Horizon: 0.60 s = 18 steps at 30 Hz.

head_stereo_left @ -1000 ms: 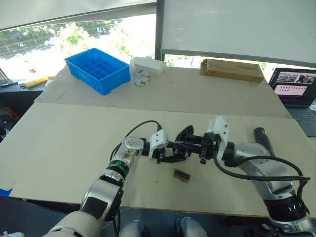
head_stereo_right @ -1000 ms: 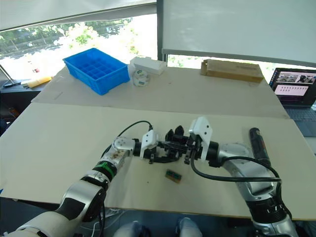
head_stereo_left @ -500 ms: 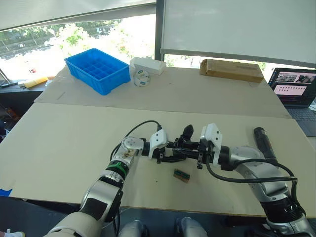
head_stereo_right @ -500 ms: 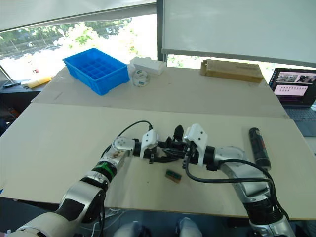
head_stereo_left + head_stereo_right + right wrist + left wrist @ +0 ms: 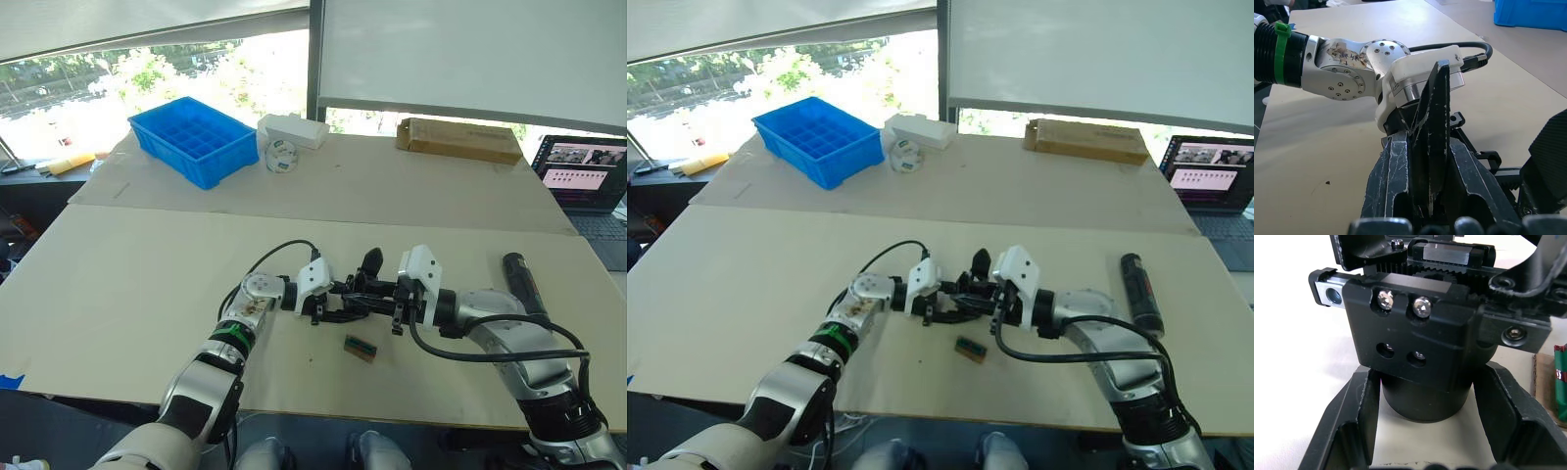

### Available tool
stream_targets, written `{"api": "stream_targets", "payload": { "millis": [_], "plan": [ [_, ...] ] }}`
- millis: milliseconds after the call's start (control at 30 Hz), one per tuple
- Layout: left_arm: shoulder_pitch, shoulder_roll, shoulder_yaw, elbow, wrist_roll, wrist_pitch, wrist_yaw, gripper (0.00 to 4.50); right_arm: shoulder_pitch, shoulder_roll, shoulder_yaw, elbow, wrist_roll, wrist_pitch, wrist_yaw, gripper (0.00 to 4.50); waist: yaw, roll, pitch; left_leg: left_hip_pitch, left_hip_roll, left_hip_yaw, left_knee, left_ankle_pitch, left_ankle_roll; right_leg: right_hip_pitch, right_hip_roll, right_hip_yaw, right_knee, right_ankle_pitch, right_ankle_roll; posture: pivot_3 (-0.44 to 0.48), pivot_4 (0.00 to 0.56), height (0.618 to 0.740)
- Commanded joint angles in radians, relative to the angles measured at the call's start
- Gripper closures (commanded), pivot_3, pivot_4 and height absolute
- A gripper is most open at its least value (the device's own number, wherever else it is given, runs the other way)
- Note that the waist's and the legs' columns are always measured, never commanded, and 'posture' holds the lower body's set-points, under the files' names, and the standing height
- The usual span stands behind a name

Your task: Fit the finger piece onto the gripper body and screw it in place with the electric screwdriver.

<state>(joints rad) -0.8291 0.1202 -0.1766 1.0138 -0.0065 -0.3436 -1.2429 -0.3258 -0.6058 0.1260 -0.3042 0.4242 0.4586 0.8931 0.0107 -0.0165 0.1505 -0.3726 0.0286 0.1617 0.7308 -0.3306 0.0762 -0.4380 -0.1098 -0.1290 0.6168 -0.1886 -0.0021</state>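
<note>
Left wrist view: left gripper [image 5: 1425, 431] clamped around round base of gripper body [image 5: 1422, 352], one black finger [image 5: 1354, 416] on each side of the cylinder, touching it. Body a black block, two bright screws up top, two empty holes below, toothed rack across upper edge.

Right wrist view: right gripper [image 5: 1430, 166] shut on finger piece [image 5: 1432, 122], scuffed black wedge, long axis running out along the gripper's own fingers, point leading toward left arm's wrist.

Left eye view: both grippers meet mid-table, near edge, left gripper [image 5: 328, 304] and right gripper [image 5: 387, 304] close together, body between them with one pointed finger sticking up [image 5: 370, 262]. Finger piece just right of body, tip aimed left at it; contact or seating not discernible. Judged: fitting step in hand, alignment of wedge to the mounting face is what matters.

Electric screwdriver [image 5: 519, 279] lying flat at right, long axis near-to-far, well apart from the body, beyond right forearm. Right arm nearer to it, but occupied. Small green-and-brown block [image 5: 361, 348] on table just nearer than grippers.
</note>
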Motion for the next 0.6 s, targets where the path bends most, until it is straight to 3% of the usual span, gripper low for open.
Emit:
{"api": "stream_targets", "payload": {
  "millis": [33, 600],
  "plan": [
    [0.023, 0.009, -0.026, 0.013, 0.029, 0.022, 0.006, 2.22, 0.008, -0.019, -0.011, 0.013, -0.007, 0.032, -0.001, 4.09, 0.000, 0.000, -0.001, 0.000, 0.000, 0.000, 0.000, 0.000, 0.000, 0.000, 0.000, 0.000, 0.000, 0.000, 0.000, 0.000, 0.150, 0.740],
    [0.038, 0.013, -0.030, -0.004, 0.028, 0.033, -0.004, 2.22, 0.001, 0.000, 0.005, 0.047, -0.028, 0.041, -0.027, 4.09, -0.002, 0.000, -0.005, 0.001, 0.000, 0.000, 0.000, 0.000, 0.000, 0.000, 0.000, 0.000, 0.000, 0.000, 0.000, 0.000, 0.150, 0.740]
  ]
}}
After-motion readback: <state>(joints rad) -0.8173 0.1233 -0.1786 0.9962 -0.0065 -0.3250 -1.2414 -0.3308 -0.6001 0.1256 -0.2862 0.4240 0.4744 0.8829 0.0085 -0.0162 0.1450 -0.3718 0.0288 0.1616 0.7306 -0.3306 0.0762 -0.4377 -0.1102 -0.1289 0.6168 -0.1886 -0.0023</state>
